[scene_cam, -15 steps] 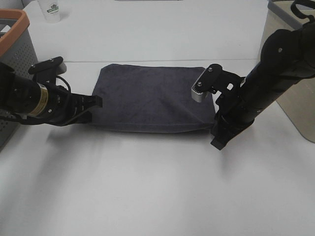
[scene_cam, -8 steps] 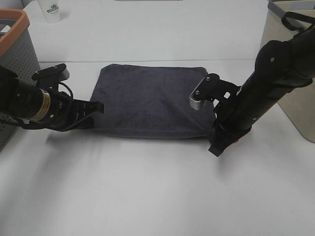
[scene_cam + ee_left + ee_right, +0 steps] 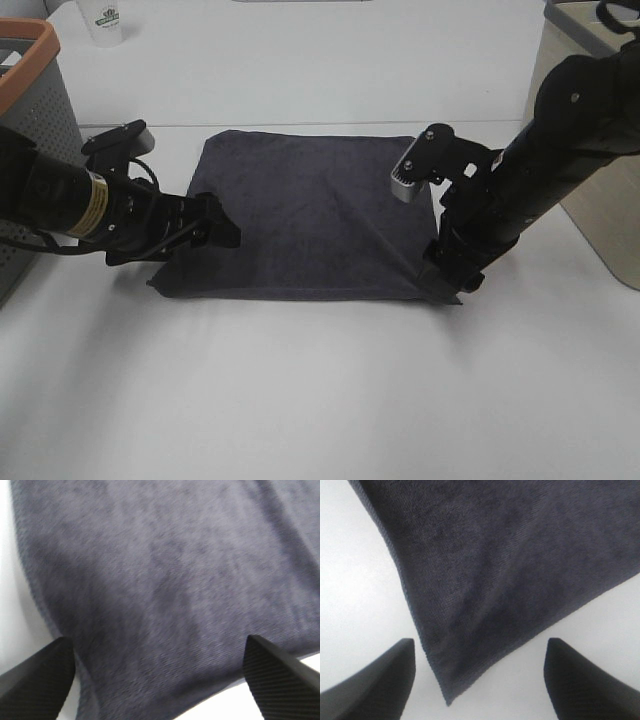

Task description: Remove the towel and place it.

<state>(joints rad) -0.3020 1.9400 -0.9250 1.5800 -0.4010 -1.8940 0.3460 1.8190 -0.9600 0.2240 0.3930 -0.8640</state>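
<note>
The white tabletop [image 3: 320, 400] is bare at the near side. A little farther back lies the towel [image 3: 310, 225], dark grey and soft, spread flat in the middle of the tabletop. Its near edge runs almost straight from one side to the other.

The left tool [image 3: 222, 232] is low over the near left part of the towel. In the left wrist view its two dark fingertips [image 3: 35, 682] stand wide apart, and the towel [image 3: 160, 590] fills the space between them. Nothing is pinched there.

The right tool [image 3: 447, 285] is down at the near right corner of the towel. In the right wrist view its two fingertips [image 3: 370, 680] also stand apart, and the pointed corner of the towel [image 3: 485, 575] lies between them on the tabletop [image 3: 355, 580]. The tips do not squeeze the cloth.

Farther back on the left stands a grey basket [image 3: 30, 110] with an orange rim. On the right stands a pale bin [image 3: 575, 60]. At the far left corner stands a white paper cup [image 3: 103, 20] with a green mark.
</note>
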